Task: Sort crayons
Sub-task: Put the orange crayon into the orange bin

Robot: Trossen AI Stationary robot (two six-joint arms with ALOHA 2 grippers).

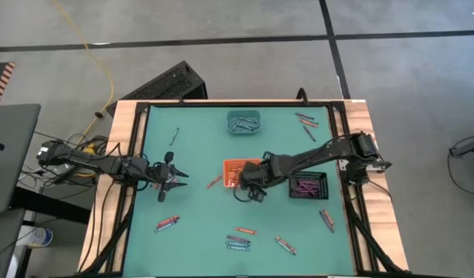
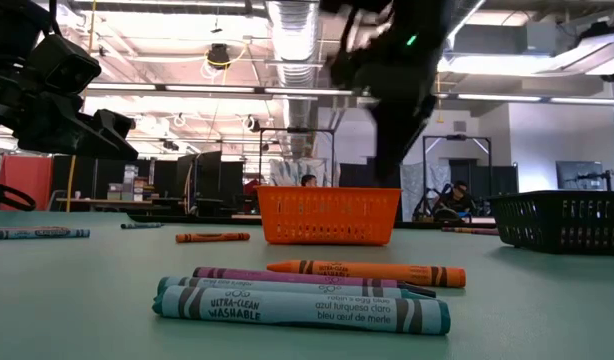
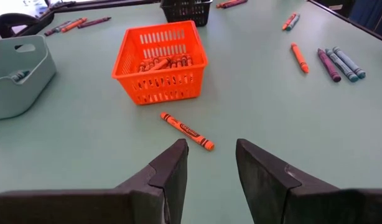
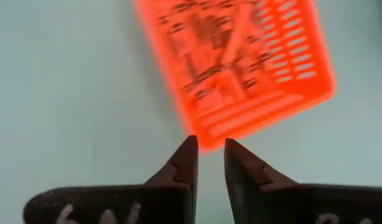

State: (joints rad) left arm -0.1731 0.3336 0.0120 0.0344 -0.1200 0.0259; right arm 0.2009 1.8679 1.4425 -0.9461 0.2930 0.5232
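Crayons lie scattered on the green table: an orange one [image 1: 214,181] [image 3: 186,130] just ahead of my left gripper, and orange, purple and teal ones [image 2: 317,290] near the front edge. The orange tray [image 1: 238,168] [image 3: 160,62] holds orange crayons, the teal tray [image 1: 243,121] blue-grey ones, and the black tray [image 1: 308,185] purple ones. My left gripper [image 1: 172,179] [image 3: 211,162] is open and empty, left of the orange crayon. My right gripper [image 1: 249,190] [image 4: 209,149] hangs above the orange tray's near edge, fingers a narrow gap apart with nothing between them.
More crayons lie at the near left [image 1: 167,224], near middle [image 1: 238,243], near right [image 1: 285,245] [image 1: 327,220], far right [image 1: 305,120] and far left [image 1: 174,137]. A raised frame edges the table [image 1: 137,154]. The orange crayon lies between the left gripper and the orange tray.
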